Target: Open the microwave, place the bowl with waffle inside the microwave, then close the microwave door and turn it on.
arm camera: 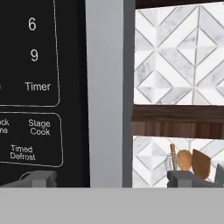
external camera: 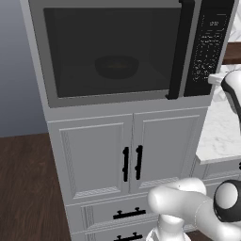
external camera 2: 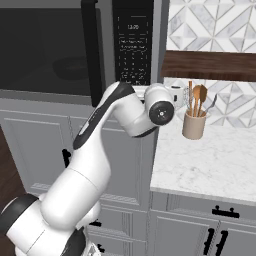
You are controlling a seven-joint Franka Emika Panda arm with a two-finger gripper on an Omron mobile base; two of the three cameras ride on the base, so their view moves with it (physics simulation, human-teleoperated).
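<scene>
1. The bowl with waffle (external camera: 116, 66) sits inside the microwave (external camera: 127, 52), dimly visible through the tinted window near the middle of the cavity. It looks small, shallow and light, probably rigid, with the waffle loose in it; it needs no more handling if the remaining step is what it appears to be.
2. The microwave door (external camera: 110, 49) looks closed, flush with the grey frame, its long black bar handle (external camera: 178, 52) standing vertical just left of the button panel (external camera: 210, 44). Judged from this, opening, loading and closing are done and only switching on is left.
3. The button panel is flat, hard and fixed, so it calls for a press, not a grasp. In the hand view its keys read 6, 9, Timer, Stage Cook and Timed Defrost; the start key cannot be made out.
4. The gripper (arm camera: 118, 179) faces the panel's right edge, the jaws spread wide and holding nothing, 1 tip before the black panel and the other before the tiled wall (arm camera: 177, 57).
5. With the jaws this wide, 1 fingertip (arm camera: 39, 178) would have to do the pressing; a light, square push seems enough, and a skewed one could hit a neighbouring key.
6. Further right, on the marble table (external camera 2: 210, 160), a utensil holder (external camera 2: 194, 124) stands well apart from the panel.
</scene>
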